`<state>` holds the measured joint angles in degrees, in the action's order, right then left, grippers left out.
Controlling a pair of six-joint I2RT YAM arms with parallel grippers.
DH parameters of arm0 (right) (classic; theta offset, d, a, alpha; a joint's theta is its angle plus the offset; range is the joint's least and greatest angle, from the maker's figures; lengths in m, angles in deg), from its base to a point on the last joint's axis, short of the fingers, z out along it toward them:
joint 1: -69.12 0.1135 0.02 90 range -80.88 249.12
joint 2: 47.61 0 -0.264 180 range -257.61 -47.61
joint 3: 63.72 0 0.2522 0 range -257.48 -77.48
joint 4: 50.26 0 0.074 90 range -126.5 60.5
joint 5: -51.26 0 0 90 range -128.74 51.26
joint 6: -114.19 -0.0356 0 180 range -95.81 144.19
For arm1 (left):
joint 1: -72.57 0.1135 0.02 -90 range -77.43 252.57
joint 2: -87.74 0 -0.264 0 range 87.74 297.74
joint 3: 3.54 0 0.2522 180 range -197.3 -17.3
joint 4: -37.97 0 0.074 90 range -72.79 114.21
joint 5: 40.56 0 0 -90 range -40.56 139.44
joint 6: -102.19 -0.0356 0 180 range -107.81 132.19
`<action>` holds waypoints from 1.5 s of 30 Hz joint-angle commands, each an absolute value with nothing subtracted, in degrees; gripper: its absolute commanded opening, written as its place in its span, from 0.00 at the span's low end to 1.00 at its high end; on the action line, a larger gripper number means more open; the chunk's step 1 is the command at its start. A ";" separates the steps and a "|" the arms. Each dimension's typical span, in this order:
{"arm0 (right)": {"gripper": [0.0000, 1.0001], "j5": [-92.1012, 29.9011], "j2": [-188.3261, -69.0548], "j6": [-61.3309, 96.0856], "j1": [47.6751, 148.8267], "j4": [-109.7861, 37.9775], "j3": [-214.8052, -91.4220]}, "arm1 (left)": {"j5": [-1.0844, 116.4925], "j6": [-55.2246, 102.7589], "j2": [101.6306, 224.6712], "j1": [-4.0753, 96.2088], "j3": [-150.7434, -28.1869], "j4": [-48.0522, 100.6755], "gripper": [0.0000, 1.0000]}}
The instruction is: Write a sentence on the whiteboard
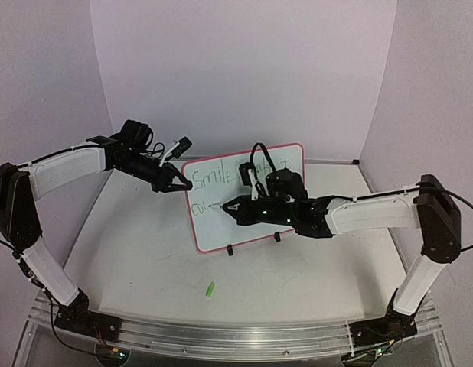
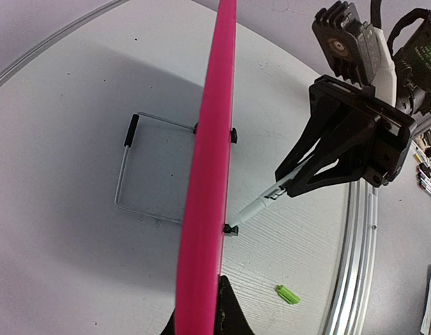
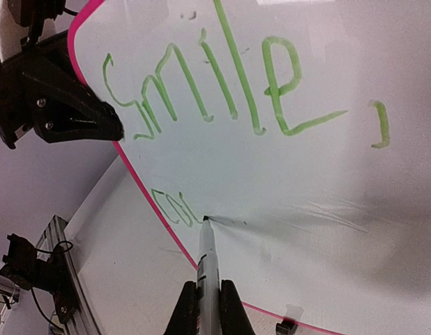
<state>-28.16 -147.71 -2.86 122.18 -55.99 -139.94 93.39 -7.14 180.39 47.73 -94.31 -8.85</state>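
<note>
The left pincer (image 1: 175, 182) pinches the whiteboard (image 1: 221, 229) rim as the right pincer (image 1: 233, 206), pinching a marker (image 3: 207, 258), touches the sentence (image 1: 213, 177); light, steady strokes seem wisest.

You have on the white bench (image 1: 145, 260):
- whiteboard (image 1: 221, 229): white face, red-pink rim, black clip feet (image 1: 231, 250)
- sentence (image 1: 212, 177): green lettering, board's upper left
- cap (image 1: 210, 290): lime green, lower centre
- marker (image 3: 207, 258): pale grey barrel, black tip
- left end effector (image 1: 177, 186) and right end effector (image 1: 229, 206): black

The whiteboard (image 3: 306, 209) reads "Smile," and "co"
</note>
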 commanded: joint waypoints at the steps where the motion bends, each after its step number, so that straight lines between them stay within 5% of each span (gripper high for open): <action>1: 0.00 -31.84 -145.08 -2.02 121.83 -56.62 -140.99 | 86.18 -11.04 180.01 47.78 -94.99 -8.47 0.00; 45: 0.00 -31.79 -147.19 -4.76 121.77 -59.26 -137.40 | 86.09 -11.07 179.90 47.78 -94.99 -8.43 0.00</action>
<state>-29.19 -147.14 -4.42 122.18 -57.91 -137.62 93.39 -7.14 180.39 47.73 -94.31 -8.83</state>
